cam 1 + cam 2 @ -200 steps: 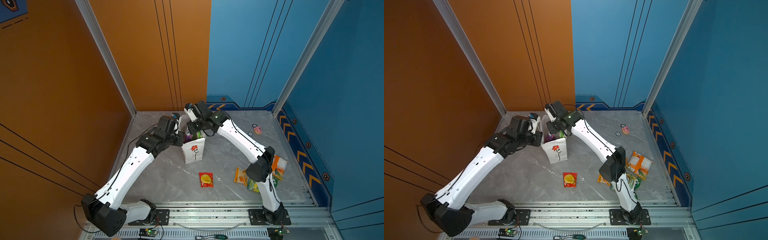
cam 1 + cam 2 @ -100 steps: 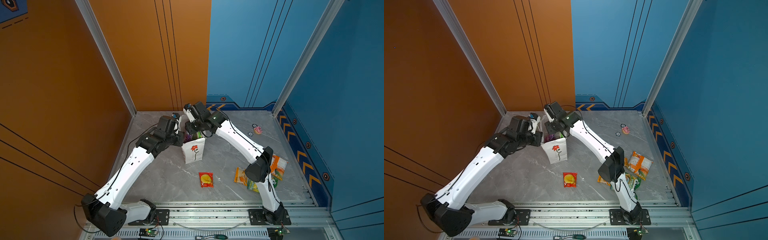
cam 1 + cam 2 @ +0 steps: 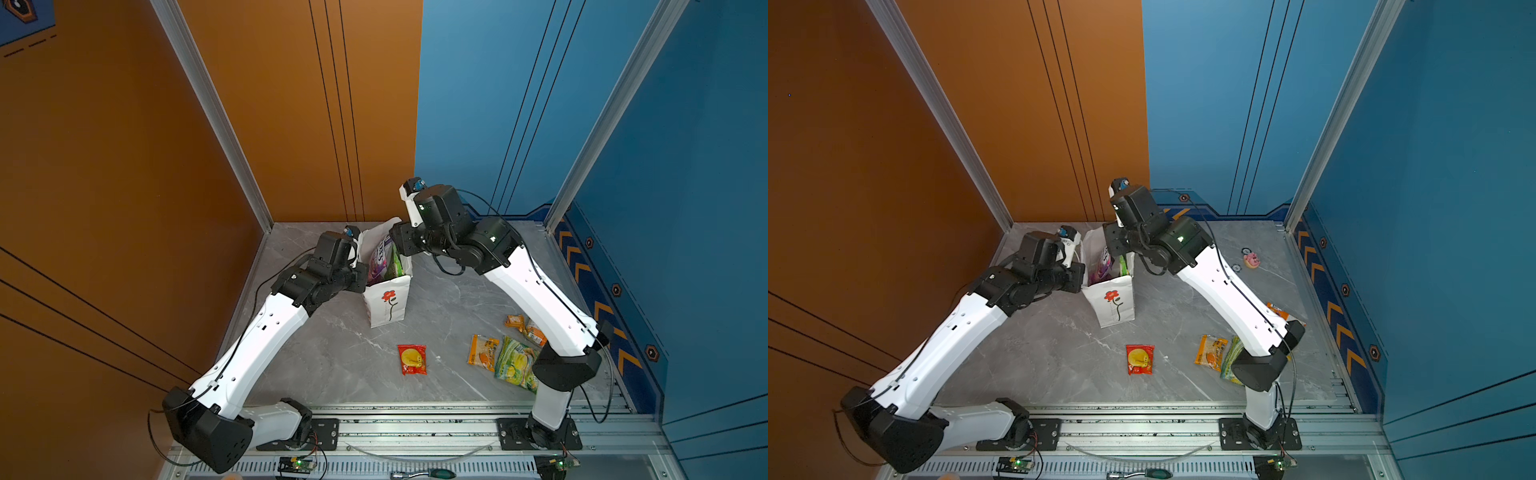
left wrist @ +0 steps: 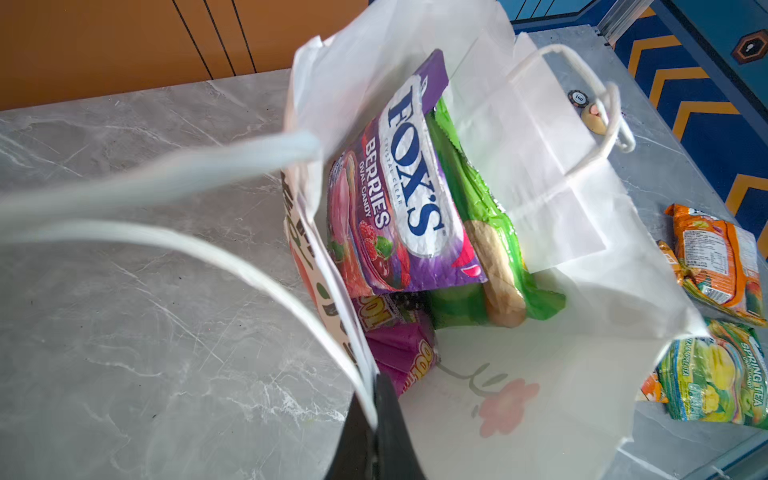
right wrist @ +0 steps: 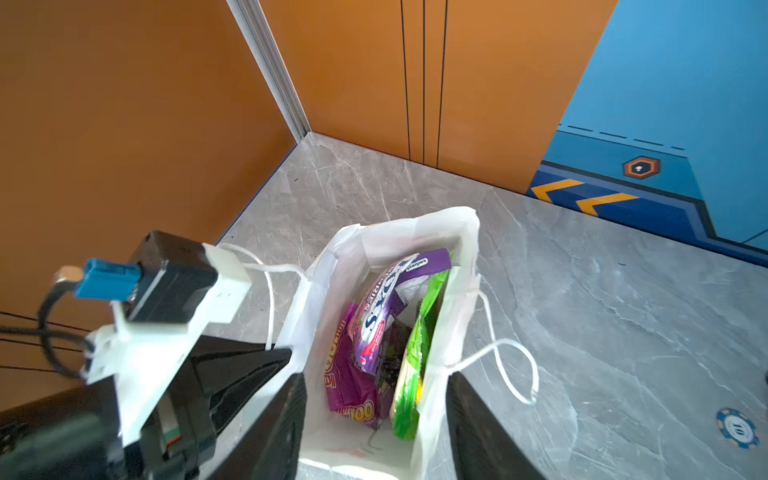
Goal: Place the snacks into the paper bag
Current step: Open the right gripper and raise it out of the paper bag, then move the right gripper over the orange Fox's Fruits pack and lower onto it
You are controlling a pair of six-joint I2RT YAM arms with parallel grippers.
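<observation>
the left gripper (image 4: 376,419) is clamped tight on the rim of the white paper bag (image 3: 388,303), which stands upright at the back of the table (image 3: 332,353). whether it also pinches the cord handle (image 5: 268,286) is hard to tell. the right gripper (image 5: 374,376) hangs over the bag's mouth, jaws parted and empty. inside are the fox's packet (image 4: 411,178), a green packet (image 4: 478,199) and a magenta packet (image 4: 399,353). out on the table lie the red packet (image 3: 412,359), an orange packet (image 3: 482,351) and the spring tea packet (image 3: 515,363). they look light, slick and crinkly, best nipped by a crimped edge.
</observation>
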